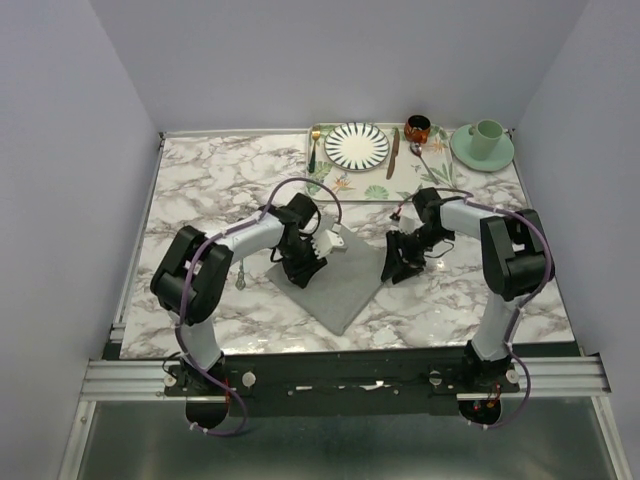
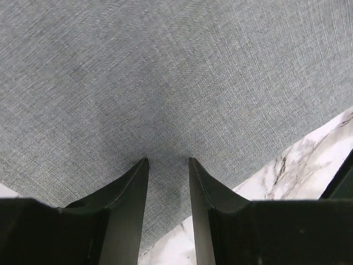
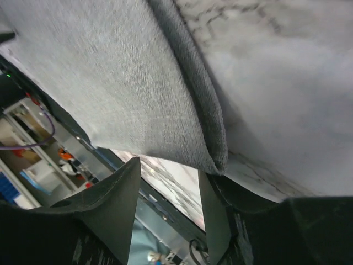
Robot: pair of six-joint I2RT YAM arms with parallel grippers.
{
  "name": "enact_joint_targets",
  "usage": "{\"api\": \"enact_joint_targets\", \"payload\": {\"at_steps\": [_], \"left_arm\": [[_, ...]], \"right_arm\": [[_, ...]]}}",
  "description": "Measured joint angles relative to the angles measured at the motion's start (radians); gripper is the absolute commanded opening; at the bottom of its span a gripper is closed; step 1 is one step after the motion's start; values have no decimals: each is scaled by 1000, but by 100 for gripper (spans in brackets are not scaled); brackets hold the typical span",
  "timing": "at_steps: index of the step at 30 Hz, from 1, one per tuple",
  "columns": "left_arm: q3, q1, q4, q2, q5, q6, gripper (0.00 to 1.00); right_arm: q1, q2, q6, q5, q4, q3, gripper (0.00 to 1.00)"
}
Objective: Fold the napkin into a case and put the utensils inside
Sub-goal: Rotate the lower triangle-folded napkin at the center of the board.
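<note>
- Napkin (image 1: 345,293): grey woven cloth, spread as a diamond on the marble table (image 1: 200,190), near centre.
- Left gripper (image 2: 168,161): jaws slightly parted, tips on the cloth's left part.
- Right gripper (image 3: 168,168): jaws spread, thick hemmed right corner at one finger.

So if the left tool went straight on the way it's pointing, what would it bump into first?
The plain grey soft cloth napkin. The left tool points straight at it, and the cloth fills nearly the whole left wrist view. Its tips look very close, maybe touching; depth is unclear.
</note>
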Motion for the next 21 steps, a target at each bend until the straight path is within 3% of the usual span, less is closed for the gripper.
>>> {"api": "enact_joint_targets", "payload": {"at_steps": [13, 17, 21], "left_arm": [[-50, -201, 3, -32, 50, -107, 47], [-48, -189, -11, -31, 89, -143, 50], [-10, -68, -37, -31, 158, -171, 51]], "right_arm": [[-34, 138, -46, 7, -47, 237, 53], [-42, 140, -116, 37, -71, 290, 54], [-62, 140, -175, 74, -102, 307, 54]]}}
